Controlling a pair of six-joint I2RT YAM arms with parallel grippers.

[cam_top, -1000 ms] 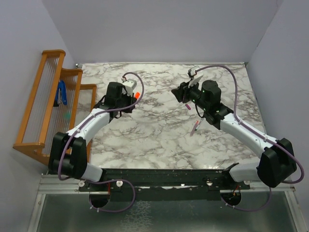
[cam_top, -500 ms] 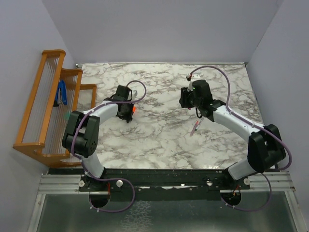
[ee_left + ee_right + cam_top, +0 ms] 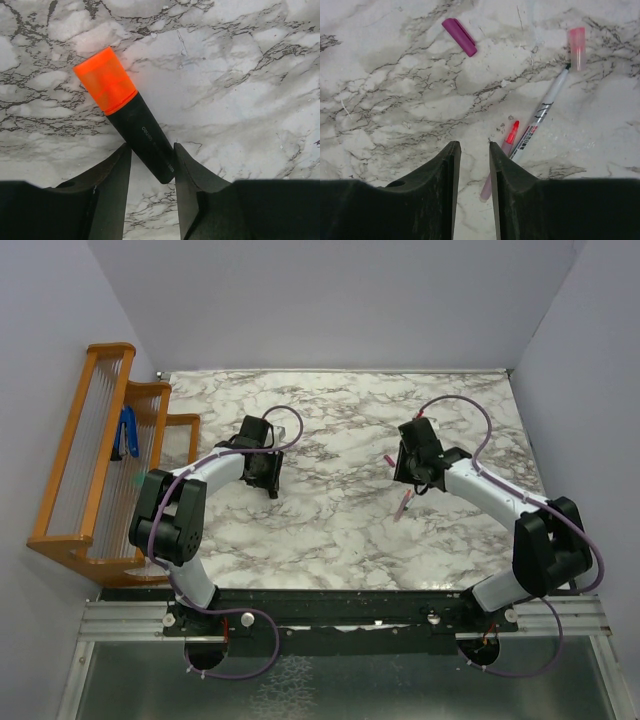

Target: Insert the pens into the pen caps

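Note:
The black marker [image 3: 145, 142] lies on the marble table [image 3: 250, 75] with the orange cap [image 3: 105, 79] on its end. Its black tail sits aslant between the open jaws of my left gripper [image 3: 151, 155], which is low over the table [image 3: 265, 472]. My right gripper [image 3: 474, 147] is open and empty just above the table [image 3: 412, 468]. The pinkish pen [image 3: 502, 155] with a red tip lies partly behind its right finger, beside the greyish pen [image 3: 540, 117]. The pale pink cap [image 3: 577, 41] lies at that pen's tip. The magenta cap [image 3: 459, 37] lies further off to the left.
An orange wooden rack [image 3: 95, 455] stands off the table's left edge and holds a blue-handled tool [image 3: 128, 433]. Grey walls close in the table at the back and on both sides.
My left gripper came down from the air to the table with the marker, and its orange end is now hidden in the top view. My right gripper swung right and tipped down over the pens.

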